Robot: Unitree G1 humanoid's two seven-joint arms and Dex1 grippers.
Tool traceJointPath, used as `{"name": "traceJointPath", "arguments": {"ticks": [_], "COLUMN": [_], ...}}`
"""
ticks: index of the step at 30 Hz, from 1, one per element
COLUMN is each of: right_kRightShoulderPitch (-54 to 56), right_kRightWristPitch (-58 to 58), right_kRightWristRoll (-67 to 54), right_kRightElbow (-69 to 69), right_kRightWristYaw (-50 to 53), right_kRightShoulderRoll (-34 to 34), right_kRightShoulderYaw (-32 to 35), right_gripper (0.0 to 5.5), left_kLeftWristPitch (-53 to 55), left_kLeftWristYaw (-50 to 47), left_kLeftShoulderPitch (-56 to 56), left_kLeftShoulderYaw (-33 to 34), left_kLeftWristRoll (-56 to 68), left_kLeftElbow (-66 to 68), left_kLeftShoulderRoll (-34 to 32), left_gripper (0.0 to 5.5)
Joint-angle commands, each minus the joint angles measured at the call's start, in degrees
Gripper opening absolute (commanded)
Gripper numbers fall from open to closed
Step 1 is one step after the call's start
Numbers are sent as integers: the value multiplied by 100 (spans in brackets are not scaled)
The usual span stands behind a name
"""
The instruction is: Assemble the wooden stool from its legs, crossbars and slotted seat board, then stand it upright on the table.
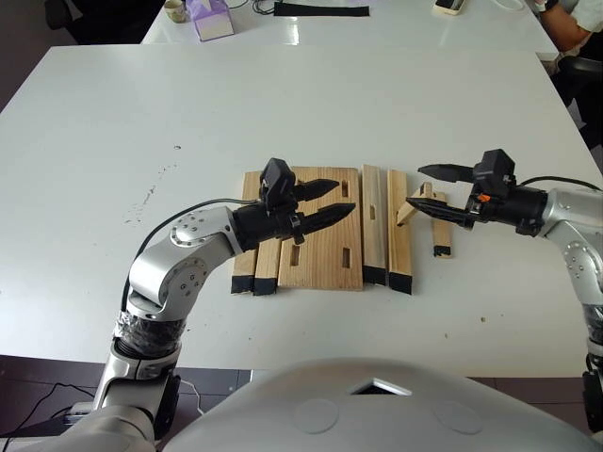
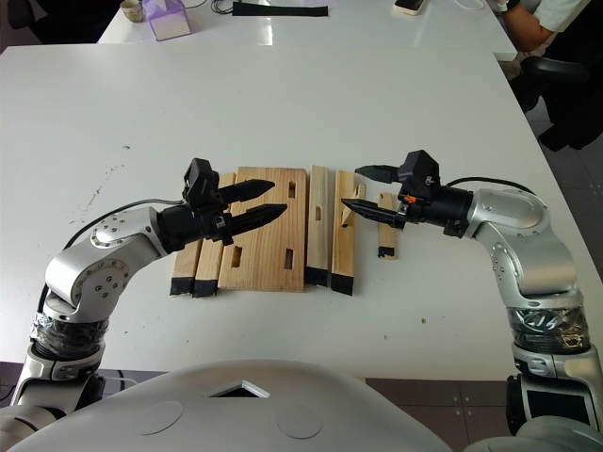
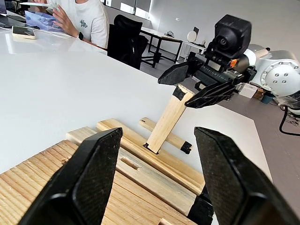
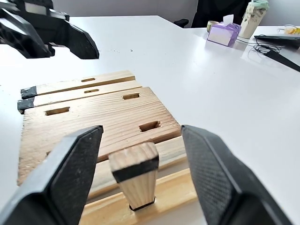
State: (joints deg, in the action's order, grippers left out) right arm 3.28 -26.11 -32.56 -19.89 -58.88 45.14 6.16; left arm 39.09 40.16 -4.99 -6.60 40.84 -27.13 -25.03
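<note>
1. You are working over a wide white table (image 1: 283,104), with a second table (image 1: 377,28) standing behind its far edge.
2. You are counting seven wooden pieces in all: four legs, two crossbars and one seat board, all grouped in the table's near half.
3. Starting on the left, the two left legs (image 1: 254,273) are lying flat side by side, touching the seat board's left edge.
4. The slotted seat board (image 1: 325,254) is lying flat next to them, and the left gripper (image 1: 341,197) is hovering over it with its fingers spread apart and nothing between them.
5. The two right legs (image 1: 386,235) are lying flat against the board's right edge.
6. One crossbar, the tilted crossbar (image 3: 168,117), is standing slanted with its foot in a slot of the rightmost leg.
7. The right gripper (image 1: 413,185) is sitting around that crossbar's black-tipped top, fingers wide apart, with a gap showing on each side in its own wrist view, so it is gripping nothing.
8. The flat crossbar (image 1: 441,234) is lying just right of the legs.
9. You are getting broad bare table to the left and beyond the wood, a narrower band along the near edge, and less room toward the right edge.
</note>
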Motion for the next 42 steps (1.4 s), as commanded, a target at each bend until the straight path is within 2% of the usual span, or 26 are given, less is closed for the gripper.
{"name": "traceJointPath", "arguments": {"ticks": [1,8,14,23,29,32,37,42], "right_kRightShoulderPitch": [262,370,506,1032,1453,1161,515,564], "right_kRightWristPitch": [-377,-269,-208,-68,-405,-278,522,435], "right_kRightWristRoll": [-463,-252,-156,117,-466,-260,631,122], "right_kRightElbow": [-477,-456,-389,-189,-408,-164,994,385], "right_kRightWristYaw": [326,713,839,1099,1344,1247,1128,1433], "right_kRightShoulderRoll": [-168,-544,-770,-1168,-1513,-1521,-1704,-1851], "right_kRightShoulderYaw": [142,-178,-352,-715,-444,-662,-1235,-822], "right_gripper": [306,306,225,225,225,225,225,225], "left_kLeftWristPitch": [-49,-44,-68,-137,-228,-303,-344,-359], "left_kLeftWristYaw": [13,38,20,4,79,184,320,383], "left_kLeftShoulderPitch": [5,-95,-115,-142,-95,-64,-95,-82], "left_kLeftShoulderYaw": [26,-14,-37,-77,-164,-257,-342,-333], "left_kLeftWristRoll": [-54,-70,-108,-139,-357,-503,-597,-603], "left_kLeftElbow": [-45,24,59,109,205,236,285,294], "left_kLeftShoulderRoll": [-51,-33,-8,45,-73,-154,-195,-229], "left_gripper": [284,284,284,284,284,284,284,284]}}
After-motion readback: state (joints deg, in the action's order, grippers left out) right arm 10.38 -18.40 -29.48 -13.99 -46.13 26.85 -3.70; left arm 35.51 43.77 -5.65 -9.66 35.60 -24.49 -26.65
